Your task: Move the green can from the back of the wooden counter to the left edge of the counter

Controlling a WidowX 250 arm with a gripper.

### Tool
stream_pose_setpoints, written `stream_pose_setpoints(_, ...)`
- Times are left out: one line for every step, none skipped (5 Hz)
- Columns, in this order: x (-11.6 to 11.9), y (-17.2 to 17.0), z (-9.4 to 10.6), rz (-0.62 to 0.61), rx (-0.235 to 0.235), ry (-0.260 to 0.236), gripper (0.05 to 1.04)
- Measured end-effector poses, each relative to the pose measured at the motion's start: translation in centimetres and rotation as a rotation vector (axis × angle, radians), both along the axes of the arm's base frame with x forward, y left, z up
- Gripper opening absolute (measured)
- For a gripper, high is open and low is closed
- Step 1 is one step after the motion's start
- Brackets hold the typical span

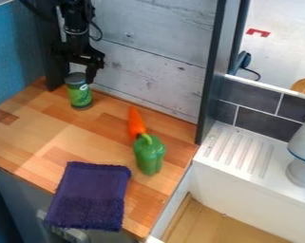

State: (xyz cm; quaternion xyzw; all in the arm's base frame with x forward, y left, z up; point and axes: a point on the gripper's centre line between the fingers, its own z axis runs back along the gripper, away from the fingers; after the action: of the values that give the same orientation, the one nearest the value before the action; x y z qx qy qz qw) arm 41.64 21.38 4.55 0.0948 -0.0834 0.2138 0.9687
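The black gripper (80,71) hangs at the upper left, at the top of a green can with a dark lid (79,94). Its fingers stand apart, one on each side of the can's top; the left one is hard to make out against the dark post. Upright on the wooden counter, the can stands near the back wall. An orange carrot (136,122) lies right of centre, its lower end beside the stem of a green bell pepper (148,155). A dark purple cloth (91,195) lies at the counter's front edge and hangs over it.
Whitewashed boards (151,61) form the back wall behind the wooden counter (85,137). A dark upright post (211,76) rises at its back right corner. Further right are a white ridged drainboard (240,152) and a grey-white object with a blue line (303,154).
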Motion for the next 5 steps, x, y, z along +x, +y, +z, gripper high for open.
stream_pose_setpoints(0.0, 0.0, -0.1, 0.003, -0.005, 0.0, 0.859)
stream_pose_setpoints(-0.1, -0.1, -0.1, 0.006, -0.01, 0.0, 0.859)
stream_pose_setpoints(-0.1, -0.1, -0.1, 0.007, -0.012, 0.004, 0.859)
stream_pose_setpoints(-1.3, -0.4, -0.1, 0.003, -0.011, 0.03, 0.859)
stream_pose_setpoints(-3.7, -0.2, 1.6, 0.062, 0.056, 0.075, 0.859)
